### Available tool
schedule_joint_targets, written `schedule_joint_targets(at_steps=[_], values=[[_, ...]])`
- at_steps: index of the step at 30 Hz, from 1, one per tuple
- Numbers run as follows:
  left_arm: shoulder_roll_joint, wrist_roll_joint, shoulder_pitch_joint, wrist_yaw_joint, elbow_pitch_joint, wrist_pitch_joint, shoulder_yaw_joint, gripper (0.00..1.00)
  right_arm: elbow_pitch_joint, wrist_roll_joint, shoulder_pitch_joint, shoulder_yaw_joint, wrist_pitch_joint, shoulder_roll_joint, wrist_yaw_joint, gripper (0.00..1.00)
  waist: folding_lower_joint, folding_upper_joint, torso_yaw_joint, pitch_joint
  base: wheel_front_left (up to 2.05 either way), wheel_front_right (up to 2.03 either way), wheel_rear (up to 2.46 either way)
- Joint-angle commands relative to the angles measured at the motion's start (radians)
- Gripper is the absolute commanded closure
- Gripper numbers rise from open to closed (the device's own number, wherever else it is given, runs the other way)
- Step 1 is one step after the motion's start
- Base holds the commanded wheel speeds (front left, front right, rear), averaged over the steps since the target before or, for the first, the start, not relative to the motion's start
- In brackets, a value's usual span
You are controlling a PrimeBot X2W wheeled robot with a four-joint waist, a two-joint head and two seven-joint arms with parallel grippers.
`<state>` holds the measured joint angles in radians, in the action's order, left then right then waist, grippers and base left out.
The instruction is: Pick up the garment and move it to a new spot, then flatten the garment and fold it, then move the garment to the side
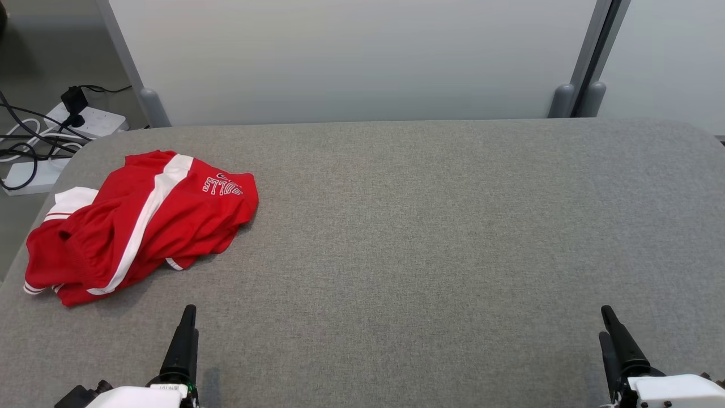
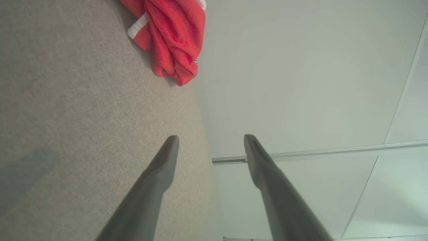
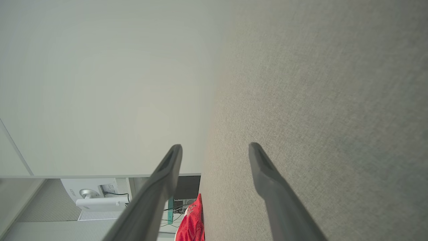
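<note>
Where table (image 1: 430, 226) rounds off at far left, power strips (image 1: 85, 122) and dark cables lie on floor beyond. Red garment (image 1: 141, 226) with white stripes sits crumpled in heap on table's left side, nothing holding it. Left gripper (image 2: 211, 137) at near edge, nearer than heap, apart from it, fingers spread, empty. Right gripper (image 3: 215, 145) at near right, fingers spread, empty, well apart from garment.
</note>
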<state>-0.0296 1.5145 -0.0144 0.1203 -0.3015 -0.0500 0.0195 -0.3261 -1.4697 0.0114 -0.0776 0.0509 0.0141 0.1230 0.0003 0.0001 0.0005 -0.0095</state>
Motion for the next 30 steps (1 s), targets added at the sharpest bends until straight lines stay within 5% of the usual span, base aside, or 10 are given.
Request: schedule_joint_targets(at_steps=[1, 30], values=[[-0.017, -0.047, 0.047, -0.002, 0.037, 0.013, 0.006, 0.00, 0.038, 0.046, 0.044, 0.016, -0.015, 0.019, 0.004, 0.00, -0.0002, -0.0001, 0.001, -0.001, 0.00, 0.00, 0.00], [-0.012, -0.529, 0.049, -0.035, 0.121, 0.096, -0.024, 0.00, 0.075, 0.474, 0.063, 0.111, -0.097, 0.031, 0.005, 0.00, -0.0002, -0.0001, 0.005, -0.011, 0.00, 0.00, 0.00]])
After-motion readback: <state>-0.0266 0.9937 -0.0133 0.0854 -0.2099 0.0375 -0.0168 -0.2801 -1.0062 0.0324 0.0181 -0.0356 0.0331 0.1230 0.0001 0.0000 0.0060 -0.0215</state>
